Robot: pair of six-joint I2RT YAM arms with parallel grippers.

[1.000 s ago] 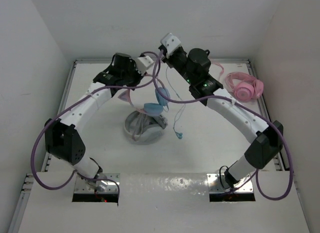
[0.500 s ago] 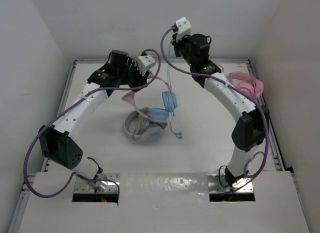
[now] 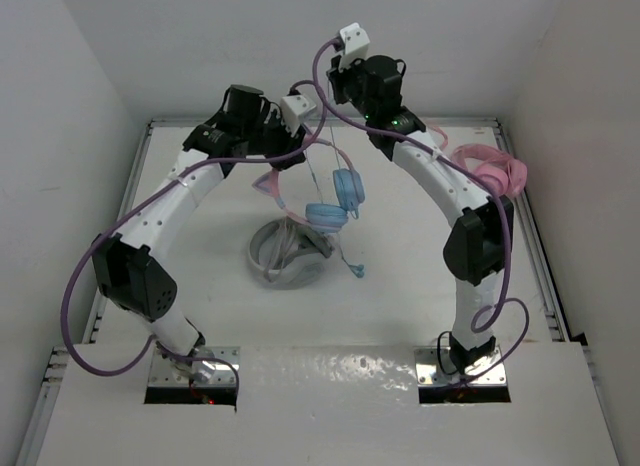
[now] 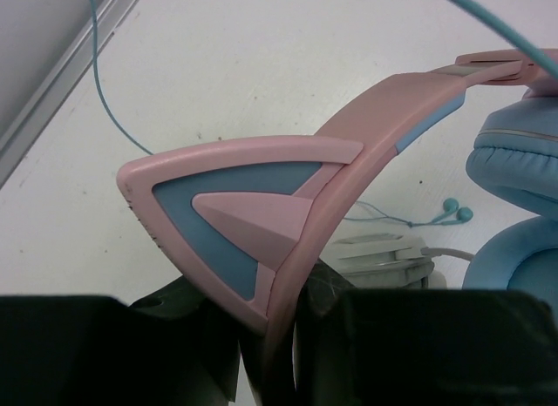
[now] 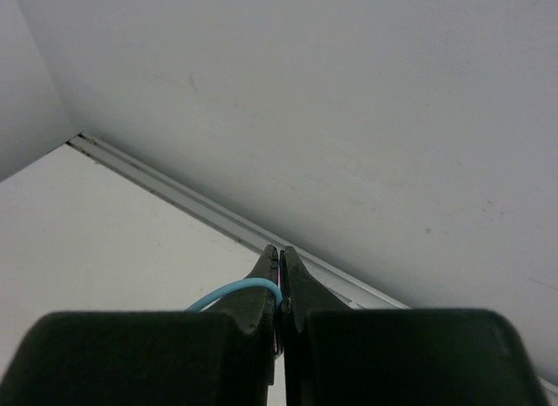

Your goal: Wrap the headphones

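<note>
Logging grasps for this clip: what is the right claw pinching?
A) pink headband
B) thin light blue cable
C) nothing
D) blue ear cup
B: the right wrist view shows the right claw shut on a loop of the thin light blue cable.

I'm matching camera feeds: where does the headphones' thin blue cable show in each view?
Top external: cable hangs mid-frame, ending on the white table.
Left wrist: crosses the top-left corner and top-right.
Right wrist: blue loop beside the shut jaws.
Shared landmark: that table.
</note>
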